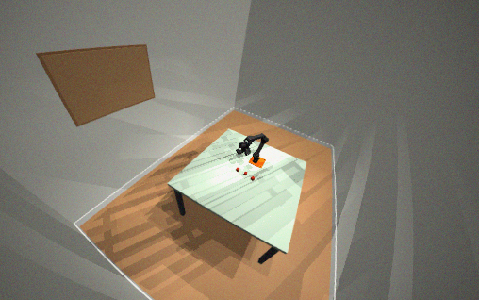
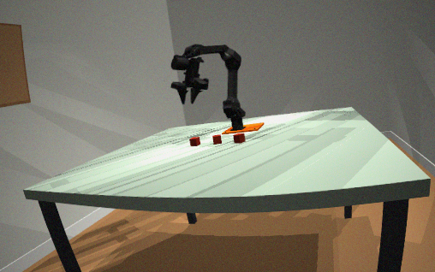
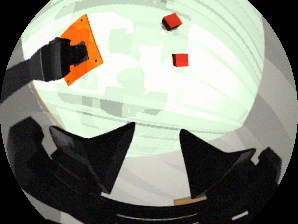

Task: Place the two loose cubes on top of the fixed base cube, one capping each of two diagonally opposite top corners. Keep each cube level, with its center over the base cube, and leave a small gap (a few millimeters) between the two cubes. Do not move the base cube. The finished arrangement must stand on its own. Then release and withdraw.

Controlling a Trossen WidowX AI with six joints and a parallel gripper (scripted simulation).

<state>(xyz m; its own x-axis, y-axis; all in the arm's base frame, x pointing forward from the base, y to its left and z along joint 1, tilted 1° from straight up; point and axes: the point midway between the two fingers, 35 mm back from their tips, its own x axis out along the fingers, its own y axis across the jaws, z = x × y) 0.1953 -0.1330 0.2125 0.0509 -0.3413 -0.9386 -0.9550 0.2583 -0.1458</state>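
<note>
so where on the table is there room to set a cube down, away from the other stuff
Bare table spreads from the row of three red cubes toward the near edge and both sides. The crowded part is the far strip, where the cubes sit just in front of the orange base plate. The tool hangs open high above the far-left part, holding nothing.
</note>
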